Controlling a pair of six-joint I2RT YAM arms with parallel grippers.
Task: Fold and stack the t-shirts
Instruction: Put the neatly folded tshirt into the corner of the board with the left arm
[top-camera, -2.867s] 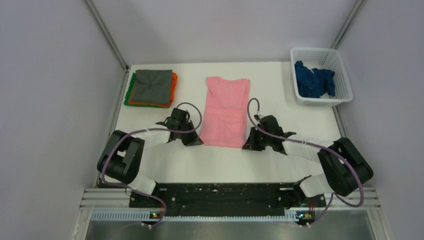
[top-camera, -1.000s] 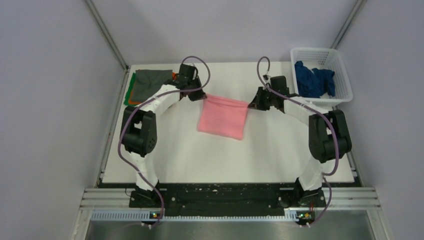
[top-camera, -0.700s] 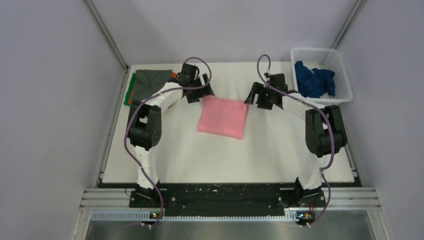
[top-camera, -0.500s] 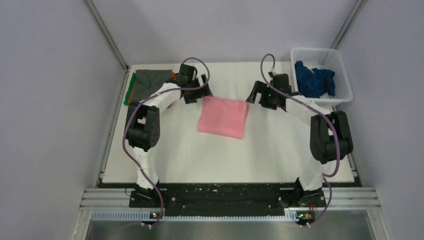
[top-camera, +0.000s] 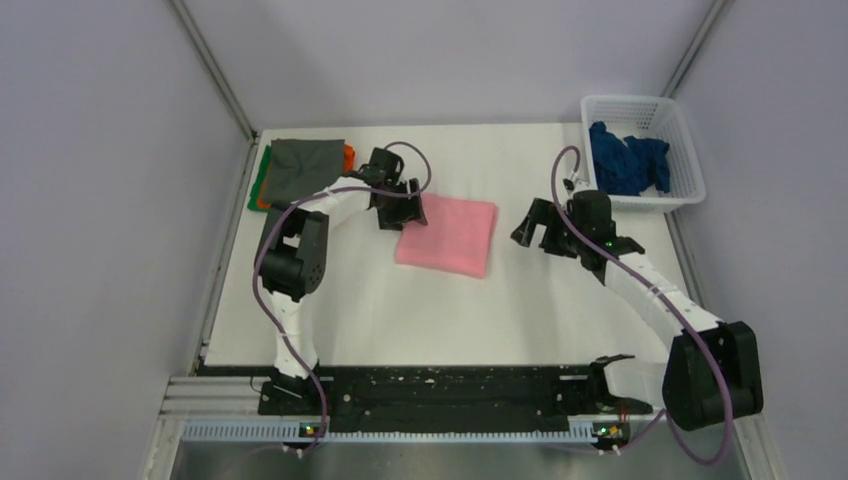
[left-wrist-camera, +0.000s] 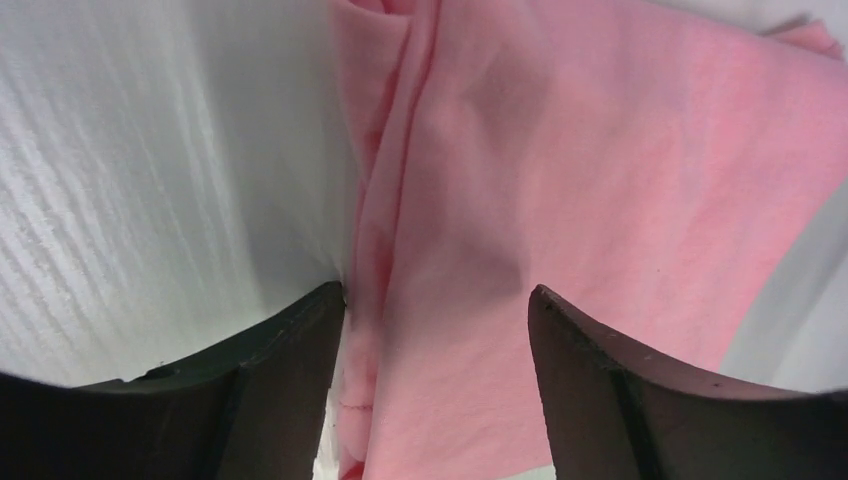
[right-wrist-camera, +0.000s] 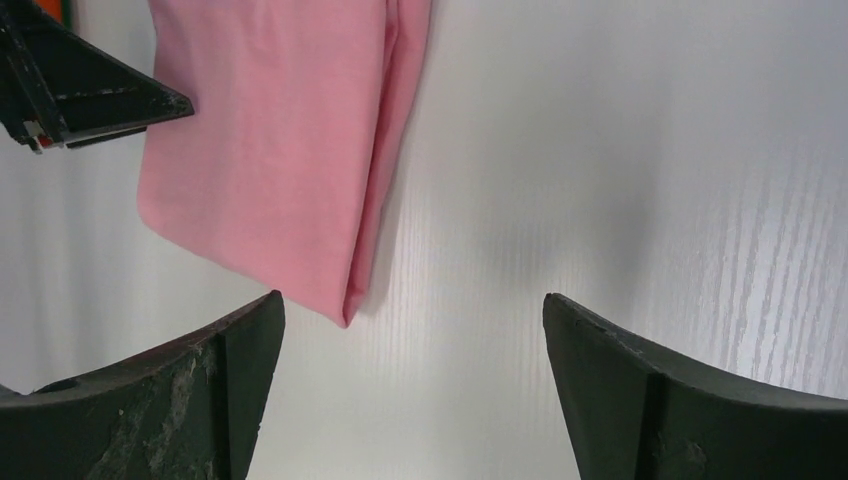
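The folded pink t-shirt (top-camera: 447, 235) is laid flat on the desk (top-camera: 400, 310), mid-frame in the overhead view. It's soft, light, floppy stuff, so it's probably best pinched through all layers at a folded edge. The left tool (top-camera: 405, 212) is spread apart right over the shirt's left edge, nothing clamped. The right tool (top-camera: 536, 234) is held wide apart too, just off to the shirt's right.

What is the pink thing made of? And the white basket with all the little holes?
The pink t-shirt looks like soft, matte cloth, maybe cotton. It lies folded flat, and the left wrist view shows gentle wrinkles and layered edges. The white basket looks like hard plastic, since its thin mesh walls stand stiff in a boxy shape.
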